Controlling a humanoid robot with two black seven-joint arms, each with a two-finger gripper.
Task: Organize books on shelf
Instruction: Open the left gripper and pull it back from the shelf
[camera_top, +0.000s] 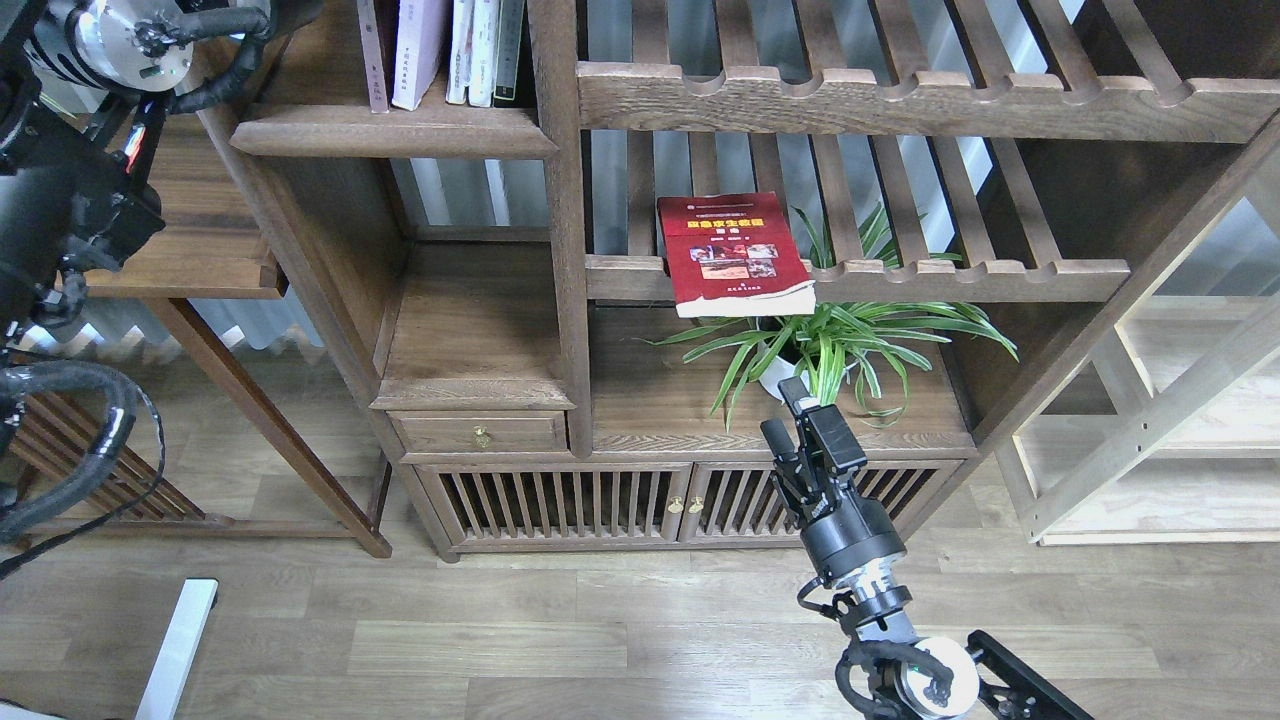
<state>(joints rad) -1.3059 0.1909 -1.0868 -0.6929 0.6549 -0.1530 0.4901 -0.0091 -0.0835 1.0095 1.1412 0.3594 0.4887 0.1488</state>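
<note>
The red book (735, 255) with a yellow title lies flat on a slatted rack, its front corner overhanging the rail. The maroon book (375, 55) and the lavender-white book (420, 50) stand on the dark plank shelf (395, 132) at the top left, next to several pale books (485, 45). My right gripper (780, 407) is open and empty, low in front of the cabinet, below the red book. My left arm (100, 35) reaches up at the far left; its gripper is past the top edge of the view.
A potted spider plant (830, 345) stands on the cabinet top just behind my right gripper. A slatted rack (900, 100) spans the upper right. A side table (180, 250) stands left; a pale shelving unit (1180, 440) stands right.
</note>
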